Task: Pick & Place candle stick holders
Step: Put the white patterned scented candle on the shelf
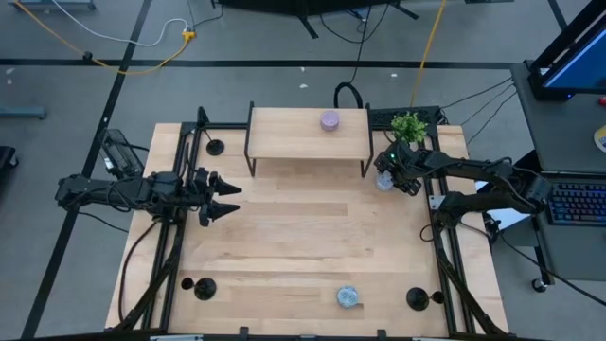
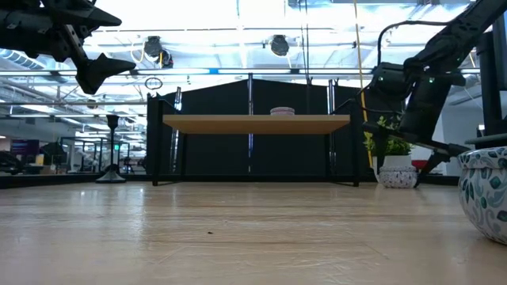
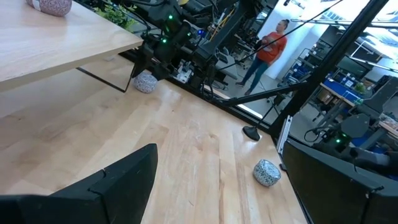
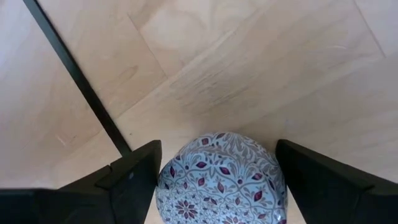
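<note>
Three black candle stick holders stand on their round bases on the wooden table: one at the far left (image 1: pixel 216 147) (image 2: pixel 112 150), one at the near left (image 1: pixel 204 287), one at the near right (image 1: pixel 417 298) (image 3: pixel 252 132). My left gripper (image 1: pixel 227 199) (image 2: pixel 103 67) is open and empty, raised above the table's left middle. My right gripper (image 1: pixel 390 178) (image 4: pixel 217 168) is open at the far right, lowered around a small patterned pot (image 4: pixel 221 177) (image 2: pixel 398 176). Its fingers are down at the pot's two sides.
A wooden shelf on black legs (image 1: pixel 308 133) stands at the far middle with a small pink pot (image 1: pixel 329 120) on it. A green plant (image 1: pixel 409 125) stands at the far right. A blue patterned pot (image 1: pixel 348 296) sits at the near edge. A person (image 3: pixel 270 46) stands beyond the table.
</note>
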Tool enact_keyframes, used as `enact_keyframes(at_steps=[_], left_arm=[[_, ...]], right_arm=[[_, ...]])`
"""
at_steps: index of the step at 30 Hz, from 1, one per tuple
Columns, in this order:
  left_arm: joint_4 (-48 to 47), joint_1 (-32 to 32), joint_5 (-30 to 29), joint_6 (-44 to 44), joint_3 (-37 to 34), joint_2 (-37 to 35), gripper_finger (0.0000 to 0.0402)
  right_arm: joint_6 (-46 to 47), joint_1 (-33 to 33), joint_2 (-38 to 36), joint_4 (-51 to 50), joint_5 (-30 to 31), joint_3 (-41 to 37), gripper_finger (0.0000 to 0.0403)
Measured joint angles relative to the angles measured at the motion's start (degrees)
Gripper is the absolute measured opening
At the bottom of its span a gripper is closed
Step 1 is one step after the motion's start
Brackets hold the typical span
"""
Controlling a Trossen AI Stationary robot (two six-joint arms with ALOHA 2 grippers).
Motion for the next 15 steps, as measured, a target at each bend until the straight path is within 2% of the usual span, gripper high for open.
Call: enact_keyframes(at_steps=[8,15], left_arm=[[-0.1,0.0,0.0,0.1,0.0,0.0,0.0351],[-0.4,0.0,0.0,0.5,0.0,0.0,0.0351]], right_arm=[[-9.5,-0.1,-4.9,0.3,-3.9,-0.1,0.0315],[-11.9,1.4,-8.2,-1.0,-9.1,-0.3,0.0315]])
